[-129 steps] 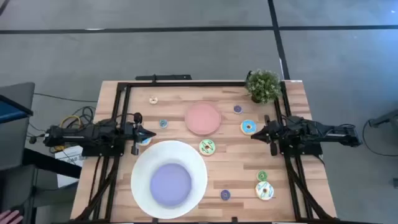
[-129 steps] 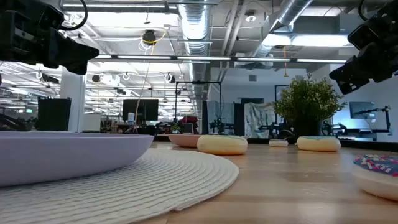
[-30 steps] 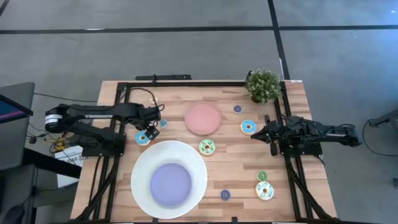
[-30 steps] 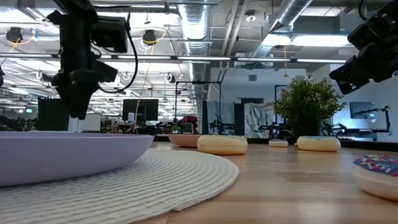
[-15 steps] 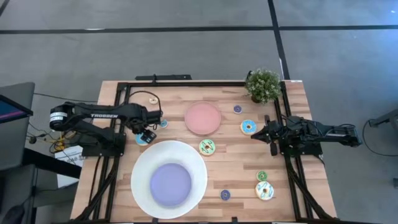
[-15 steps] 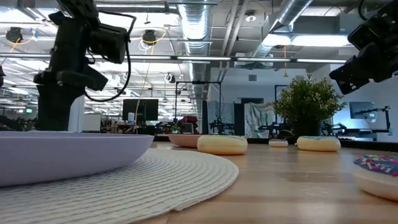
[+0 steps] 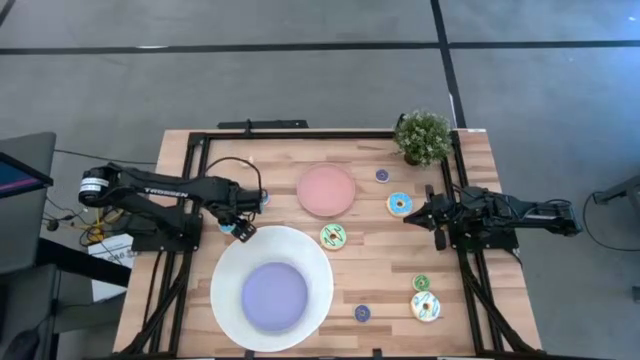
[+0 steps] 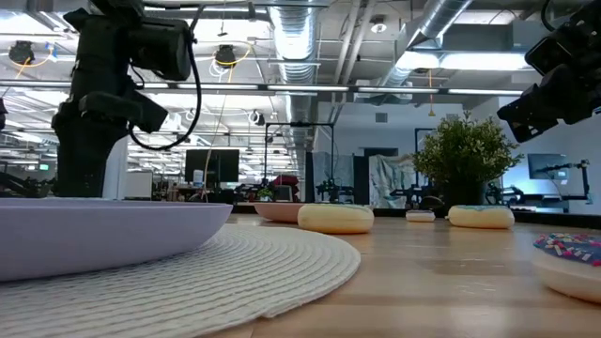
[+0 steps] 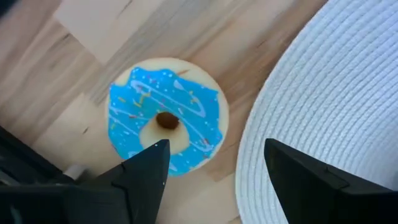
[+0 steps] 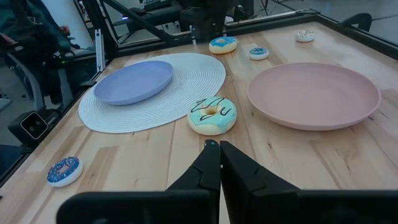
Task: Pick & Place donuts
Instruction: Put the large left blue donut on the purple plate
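My left claw [image 9: 211, 168] hangs open over the blue donut [image 9: 166, 124], which lies on the worktop [image 9: 93, 50] just beside the white plate [image 9: 323, 93]. From above, my arm hides that donut almost entirely. My right claw [image 10: 219, 163] waits closed, well apart from the white plate, near the green donut [image 10: 212, 114].

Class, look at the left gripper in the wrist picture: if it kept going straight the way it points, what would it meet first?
Most likely the blue-iced donut. The left gripper points down at the table with its jaws open; one finger overlaps the donut's edge, the other sits over the white woven mat. How far above it hangs is unclear.
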Tool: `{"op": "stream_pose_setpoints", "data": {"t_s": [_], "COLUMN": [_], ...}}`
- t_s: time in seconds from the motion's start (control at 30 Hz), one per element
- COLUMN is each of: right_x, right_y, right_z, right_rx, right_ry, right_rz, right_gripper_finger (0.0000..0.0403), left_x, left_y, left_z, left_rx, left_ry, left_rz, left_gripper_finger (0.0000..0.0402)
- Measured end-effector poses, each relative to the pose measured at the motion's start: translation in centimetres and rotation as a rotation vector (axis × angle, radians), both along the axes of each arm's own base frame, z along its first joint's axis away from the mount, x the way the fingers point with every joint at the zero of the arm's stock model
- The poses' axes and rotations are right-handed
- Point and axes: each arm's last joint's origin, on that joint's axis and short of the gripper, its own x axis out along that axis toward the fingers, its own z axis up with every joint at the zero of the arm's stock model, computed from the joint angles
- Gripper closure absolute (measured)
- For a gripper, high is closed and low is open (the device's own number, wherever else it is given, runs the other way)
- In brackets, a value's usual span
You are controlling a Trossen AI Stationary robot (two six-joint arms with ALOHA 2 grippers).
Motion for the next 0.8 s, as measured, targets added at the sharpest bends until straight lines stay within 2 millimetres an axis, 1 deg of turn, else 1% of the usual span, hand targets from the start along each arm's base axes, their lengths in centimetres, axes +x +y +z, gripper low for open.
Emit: {"op": "stream_pose_setpoints", "data": {"t_s": [0.13, 0.33, 0.43, 0.7, 0.8], "right_x": [0.0, 0.0, 0.0, 0.0, 0.0], "right_y": [0.0, 0.0, 0.0, 0.0, 0.0], "right_z": [0.0, 0.0, 0.0, 0.0, 0.0], "right_rx": [0.0, 0.0, 0.0, 0.0, 0.0], "right_ry": [0.0, 0.0, 0.0, 0.0, 0.0], "right_rz": [0.0, 0.0, 0.0, 0.0, 0.0], "right_gripper_finger": [0.0403, 0.0403, 0.0403, 0.0403, 0.0403], "left_x": [0.3, 1.2, 1.6, 2.0, 2.1], "left_y": [-0.3, -0.6, -0.6, -0.5, -0.5], "left_z": [-0.7, -2.8, -3.4, -4.0, -4.2], "left_rx": [0.026, 0.015, 0.013, 0.01, 0.009], "left_ry": [0.044, 0.139, 0.15, 0.141, 0.152], "left_rz": [-0.019, -0.048, -0.071, -0.078, -0.078], "left_gripper_finger": [0.0145, 0.0145, 0.0145, 0.0146, 0.0153]}}
